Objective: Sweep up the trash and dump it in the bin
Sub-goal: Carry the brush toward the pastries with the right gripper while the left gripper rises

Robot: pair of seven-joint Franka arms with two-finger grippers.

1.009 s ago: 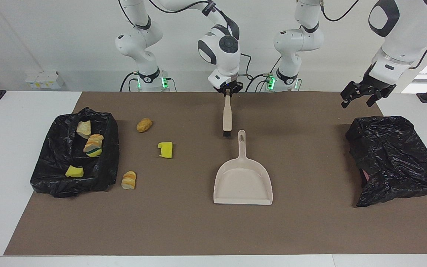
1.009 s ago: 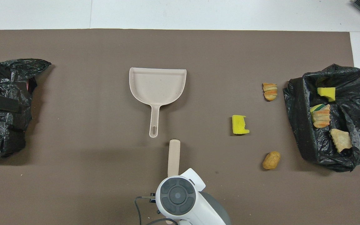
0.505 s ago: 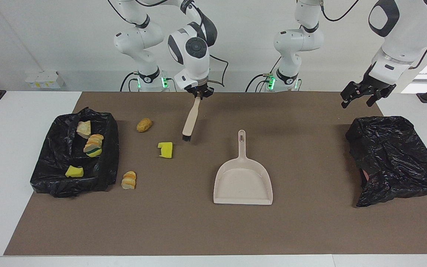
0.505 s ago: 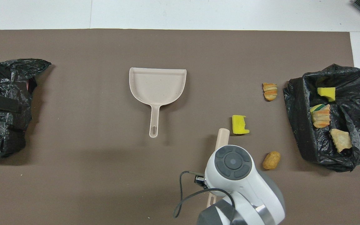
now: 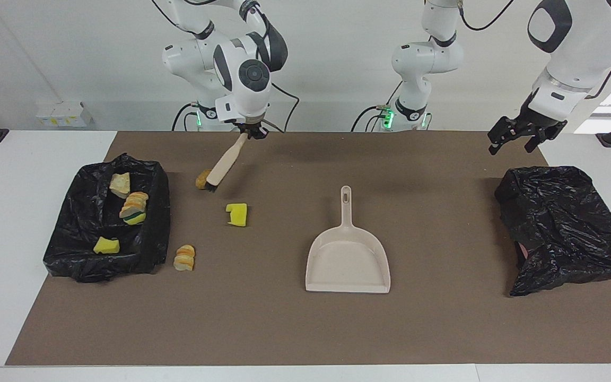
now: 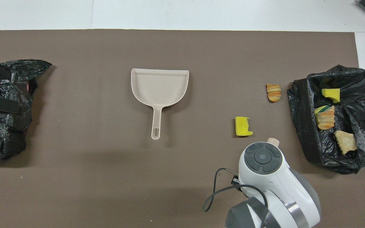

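Facing: right gripper (image 5: 252, 132) pinched on brush (image 5: 223, 165) handle, brush tilted, bristles raised in front of brown nugget (image 5: 201, 179) near the mat's robot edge. Yellow sponge (image 5: 237, 214) and striped piece (image 5: 184, 257) loose on mat (image 5: 284, 329) beside bin (image 5: 72, 254) — four scraps inside. Left gripper (image 5: 517, 139) spread, waiting over the black bag (image 5: 565, 228). Dustpan (image 5: 348, 260) mid-mat.

Overhead: right arm covers nugget; sponge (image 6: 243, 126), striped piece (image 6: 273, 92), dustpan (image 6: 160, 87) visible — bin (image 6: 303, 126) at the right arm's end.
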